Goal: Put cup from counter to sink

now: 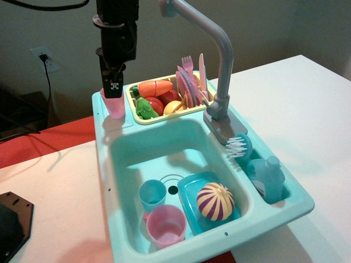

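Note:
The slim pale pink tumbler cup [115, 105] stands upright at the back left corner of the turquoise counter [103, 127], beside the yellow rack. My black gripper [113, 87] comes straight down onto the cup's rim, its fingers close together and pinching the cup's top; the fingertips [114, 85] hide part of the rim. The cup's base looks to be at counter level. The deep turquoise sink [164, 148] lies in front of and to the right of the cup, with a round drain hole [173, 190].
In the sink lie a small blue cup [152, 194], a squat pink cup [166, 225] and a turquoise tray [189, 189] with a striped ball [215, 201]. The yellow dish rack [143, 118] holds toy food and cutlery. The tall grey faucet [222, 66] rises at the right.

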